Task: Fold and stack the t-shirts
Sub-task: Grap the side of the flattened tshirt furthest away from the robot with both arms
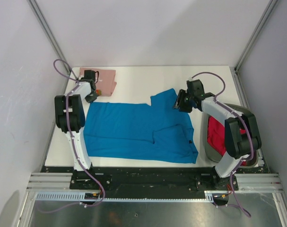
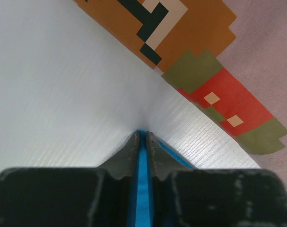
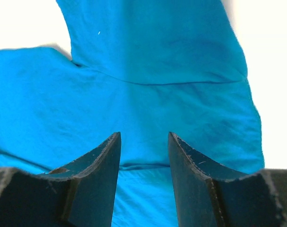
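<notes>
Edge of blue t-shirt (image 1: 134, 130) pinched in left jaws, pink t-shirt (image 1: 105, 78) close; right jaws parted, empty.

White table (image 1: 134, 81), pale grey walls (image 1: 152, 28), aluminium corner posts (image 1: 47, 33), even bright light

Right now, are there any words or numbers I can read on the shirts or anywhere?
None can be read.
The pink t-shirt shows only a blocky cartoon print close up, no letters; from above it is too small to tell.
The blue t-shirt is plain.
</notes>
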Robot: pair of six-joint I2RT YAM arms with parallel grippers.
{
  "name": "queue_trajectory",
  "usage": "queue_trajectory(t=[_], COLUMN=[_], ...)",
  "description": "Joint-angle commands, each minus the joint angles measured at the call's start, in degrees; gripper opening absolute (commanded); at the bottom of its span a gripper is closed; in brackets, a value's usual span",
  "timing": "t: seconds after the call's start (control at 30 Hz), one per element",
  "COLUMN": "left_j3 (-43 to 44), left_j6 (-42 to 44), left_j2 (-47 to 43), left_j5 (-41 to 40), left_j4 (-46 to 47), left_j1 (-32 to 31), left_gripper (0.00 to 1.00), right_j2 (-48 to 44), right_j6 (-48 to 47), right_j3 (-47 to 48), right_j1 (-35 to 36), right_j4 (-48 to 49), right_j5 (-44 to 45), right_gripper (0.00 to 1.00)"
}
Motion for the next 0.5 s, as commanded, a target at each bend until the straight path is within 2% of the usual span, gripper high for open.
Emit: queue_trajectory(t=[0.0,0.07,0.13,0.3,0.47], left_j3=[3.4,3.7,3.8,3.4,2.7], left_j6=[0.0,0.4,0.8,1.2,1.6], left_j2=[-0.2,-0.2,-0.3,-0.5,-0.9], left_j5=[-2.7,-2.6,-2.3,-2.3,-2.2], left_j4=[0.5,0.6,0.5,0.5,0.5], left_j1=[-0.1,-0.1,-0.1,-0.1,0.0], left_gripper=[0.09,0.03,0.01,0.0,0.0], right_j2=[2.4,4.0,5.9,13.1,22.3], right_j6=[-2.2,-2.6,-2.9,-4.1,-6.2], right_j3=[3.8,4.8,6.2,12.1,22.4], right_j1=[-1.3,-2.0,-2.7,-3.5,-3.9], right_j4=[2.9,3.8,5.0,7.2,4.1], right_j5=[0.7,1.4,2.2,3.9,7.0], right_gripper=[0.49,0.49,0.49,0.49,0.49])
